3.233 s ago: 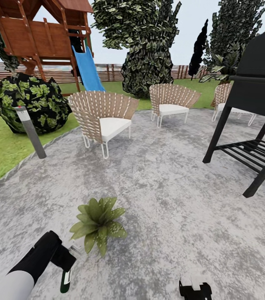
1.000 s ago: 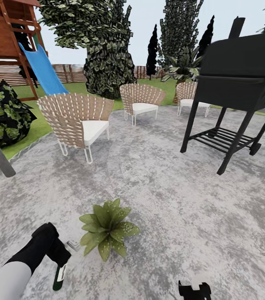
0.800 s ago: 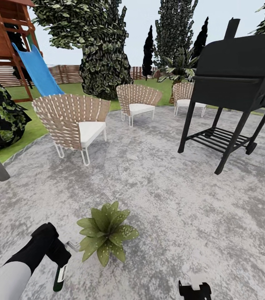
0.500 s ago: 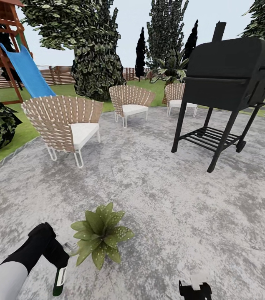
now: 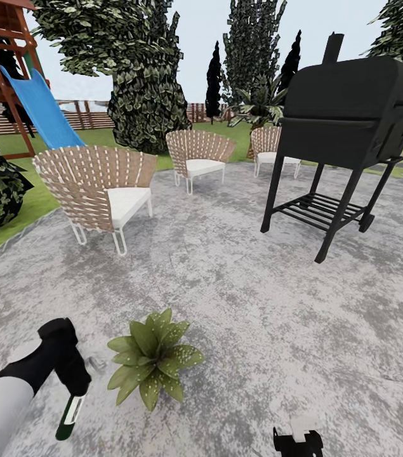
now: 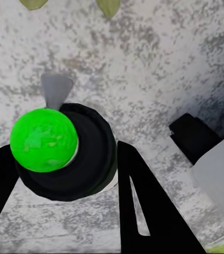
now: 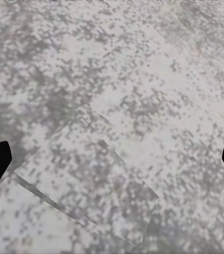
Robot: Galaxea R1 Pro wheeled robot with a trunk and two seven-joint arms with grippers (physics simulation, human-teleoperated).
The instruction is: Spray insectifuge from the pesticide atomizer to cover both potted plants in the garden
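L fingers (image 6: 64, 174) pinch pesticide atomizer (image 5: 69, 417) beside potted plant (image 5: 152, 357); R fingers spread, open paving (image 5: 277, 330) ahead.

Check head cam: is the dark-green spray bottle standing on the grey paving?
No, the dark-green spray bottle hangs clamped in the left gripper, above the grey mottled paving.

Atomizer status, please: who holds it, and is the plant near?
Left gripper shut on pesticide atomizer, bottle base down. Right gripper open, empty, over paving. Potted plant just right of the atomizer, nothing between.
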